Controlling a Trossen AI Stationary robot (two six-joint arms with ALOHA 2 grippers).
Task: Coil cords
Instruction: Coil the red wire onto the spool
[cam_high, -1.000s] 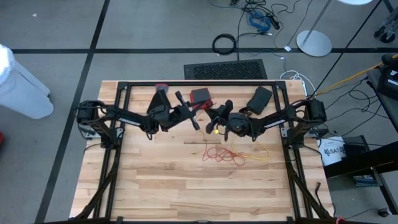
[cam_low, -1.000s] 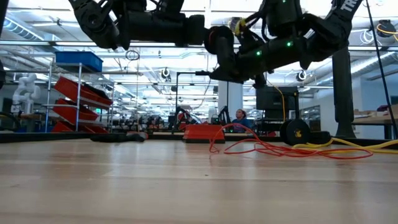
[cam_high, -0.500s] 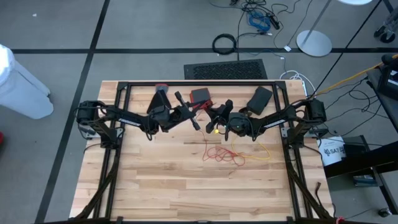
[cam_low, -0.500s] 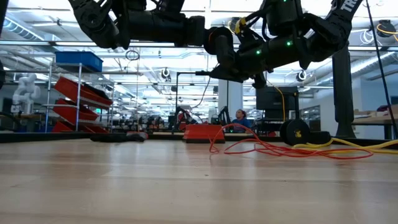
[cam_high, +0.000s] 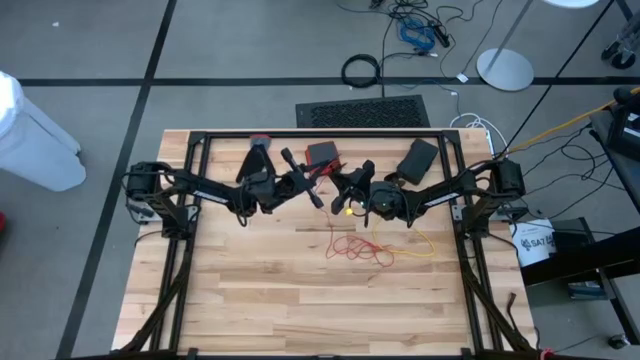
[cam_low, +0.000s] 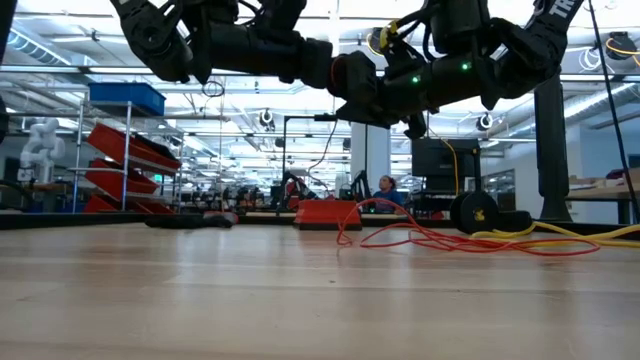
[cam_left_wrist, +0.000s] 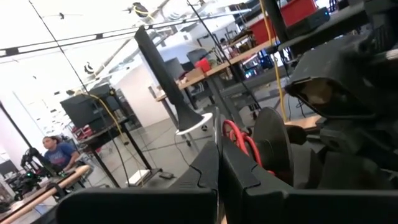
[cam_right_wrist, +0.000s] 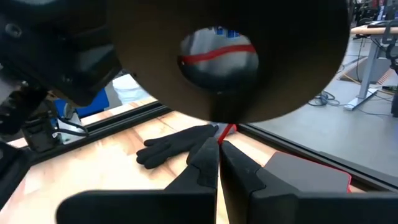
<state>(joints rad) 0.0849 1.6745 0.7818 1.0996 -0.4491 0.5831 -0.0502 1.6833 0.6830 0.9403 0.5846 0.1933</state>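
A thin red cord (cam_high: 355, 248) lies in a loose tangle on the wooden table, and one strand rises from it (cam_low: 328, 150) to the grippers. A yellow cord (cam_high: 420, 245) lies beside it, toward the right. Both grippers meet high over the far middle of the table. My left gripper (cam_high: 318, 200) is shut, with red loops (cam_left_wrist: 236, 138) and a black round disc (cam_left_wrist: 273, 146) just past its fingertips. My right gripper (cam_high: 338, 185) is shut on the red cord and faces that disc (cam_right_wrist: 217, 56), whose centre hole shows a red strand. No loose black cord shows on the table top. My left gripper has its shut fingers (cam_left_wrist: 205, 168) next to the red loops; whether they touch the cord or the disc, I cannot tell. My right gripper pinches the red cord (cam_right_wrist: 226, 130) between its two fingertips, held level and high over the table. The strand runs on toward the disc.
A red box (cam_high: 322, 153) and a flat black item (cam_high: 417, 157) lie at the table's far edge. A black glove (cam_right_wrist: 171, 146) lies on the wood toward the far left. A black frame (cam_high: 320, 134) runs round the table. The near half is bare wood (cam_high: 320, 310).
My left gripper has rolled a little about its own length without shifting place. My right gripper has kept still. The cords on the table lie as before.
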